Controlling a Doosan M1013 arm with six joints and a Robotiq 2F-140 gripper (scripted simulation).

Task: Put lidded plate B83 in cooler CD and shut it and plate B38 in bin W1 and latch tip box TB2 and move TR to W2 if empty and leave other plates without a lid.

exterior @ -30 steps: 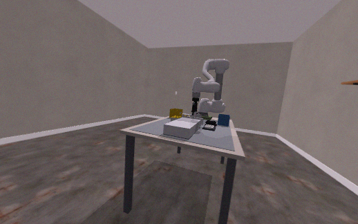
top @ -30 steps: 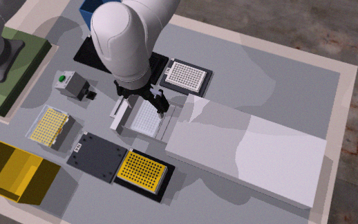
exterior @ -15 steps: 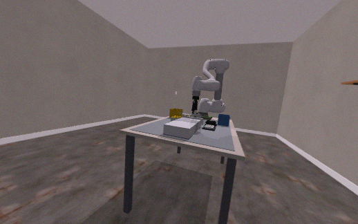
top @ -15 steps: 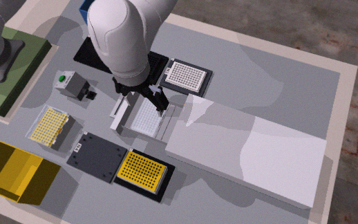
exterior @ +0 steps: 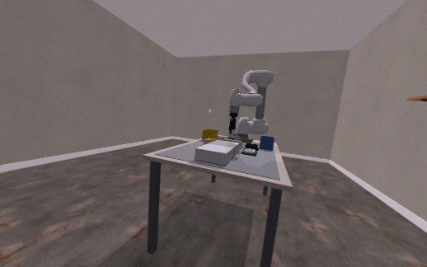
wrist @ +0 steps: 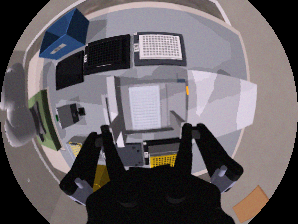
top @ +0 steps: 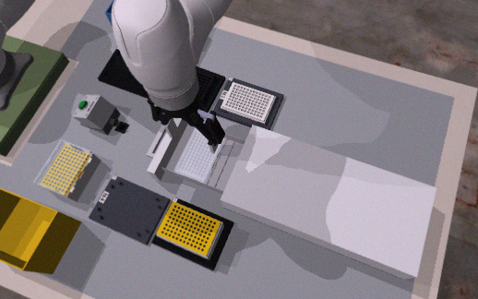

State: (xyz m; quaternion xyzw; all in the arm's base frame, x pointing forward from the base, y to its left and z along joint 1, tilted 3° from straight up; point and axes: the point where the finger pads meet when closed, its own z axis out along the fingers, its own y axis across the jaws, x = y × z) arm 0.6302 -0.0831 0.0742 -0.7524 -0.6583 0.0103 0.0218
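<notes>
Top view: a grey mat (top: 369, 106) covers a beige-edged table (top: 466, 138). A long pale cooler housing (top: 351, 208) lies across it, its drawer (top: 161, 161) pulled out at the near end. A clear assay plate (top: 196, 159) lies flat inside the drawer. The black end effector (top: 194, 126) hangs above that plate with its fingers partly spread and nothing between them. Behind the drawer a white assay plate (top: 247, 101) sits in a black nest. Toward the left edge are a green-topped key box (top: 94, 111), a tip box (top: 66, 171) with yellow insert, a dark bare nest (top: 129, 208), a yellow tip rack (top: 189, 229) and a yellow bin (top: 28, 235).

Exterior view: the table (exterior: 214, 166) stands on dark legs on a mottled brown floor (exterior: 82, 214) (beige walls, white skirting). A blue bin (exterior: 266, 142) sits beside the white arm (exterior: 251, 99).

Wrist view: two dark fingers frame the clear plate (wrist: 144, 106) below, apart from it
</notes>
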